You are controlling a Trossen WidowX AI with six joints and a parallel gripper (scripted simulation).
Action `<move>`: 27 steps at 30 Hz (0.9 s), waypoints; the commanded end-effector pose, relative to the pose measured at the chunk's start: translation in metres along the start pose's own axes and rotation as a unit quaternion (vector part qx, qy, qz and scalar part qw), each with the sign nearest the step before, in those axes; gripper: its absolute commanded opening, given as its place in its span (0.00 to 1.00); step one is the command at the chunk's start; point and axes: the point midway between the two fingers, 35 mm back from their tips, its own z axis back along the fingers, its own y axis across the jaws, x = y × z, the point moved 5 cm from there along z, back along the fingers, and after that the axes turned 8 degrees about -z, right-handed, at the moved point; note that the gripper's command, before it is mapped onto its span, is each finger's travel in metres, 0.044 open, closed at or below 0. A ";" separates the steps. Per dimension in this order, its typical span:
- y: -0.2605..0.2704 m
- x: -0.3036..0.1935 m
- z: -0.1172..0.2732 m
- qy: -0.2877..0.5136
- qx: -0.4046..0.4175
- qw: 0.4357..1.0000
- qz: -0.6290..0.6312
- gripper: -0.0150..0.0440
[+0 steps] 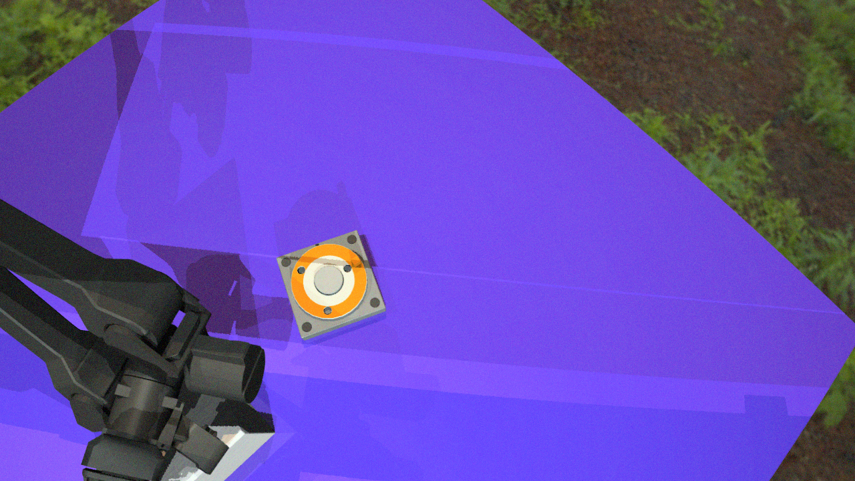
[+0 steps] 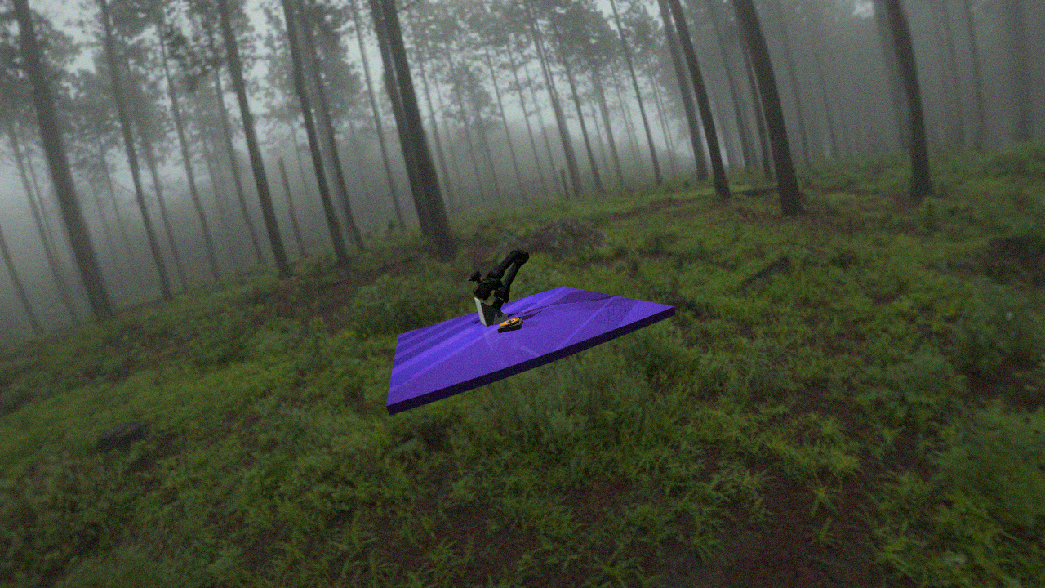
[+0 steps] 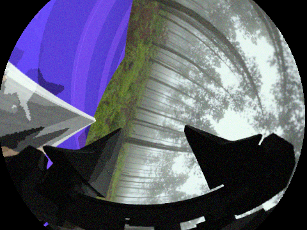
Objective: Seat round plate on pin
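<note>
The round plate (image 1: 360,286) (image 2: 510,322), an orange ring around a white one, sits around the grey post (image 1: 328,280) on the square grey base (image 1: 298,315). Its orange tab (image 1: 357,260) points to the upper right in the top view, with a dark hole (image 1: 347,268) just inside it. Two other holes show in the ring. I cannot make out the pin, nor how much the plate tilts. My gripper (image 3: 154,130) is open and empty, its fingers wide apart in the wrist view. It is away from the plate, which the wrist view does not show.
A pale grey and white block (image 1: 250,445) (image 2: 483,311) (image 3: 29,105) stands near the gripper, with a sharp corner towards the fingers in the wrist view. The dark arm (image 1: 131,292) (image 2: 504,273) lies left of the base in the top view. The purple table (image 1: 507,197) (image 2: 467,372) carries them.
</note>
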 end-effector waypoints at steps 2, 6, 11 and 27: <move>-0.002 0.000 0.003 -0.013 -0.004 1.000 0.017 0.84; -0.011 0.037 0.033 -0.098 0.116 0.988 0.032 0.67; -0.014 0.071 0.070 -0.170 0.229 0.957 0.047 0.44; -0.016 0.155 0.242 -0.358 0.575 0.720 0.150 0.25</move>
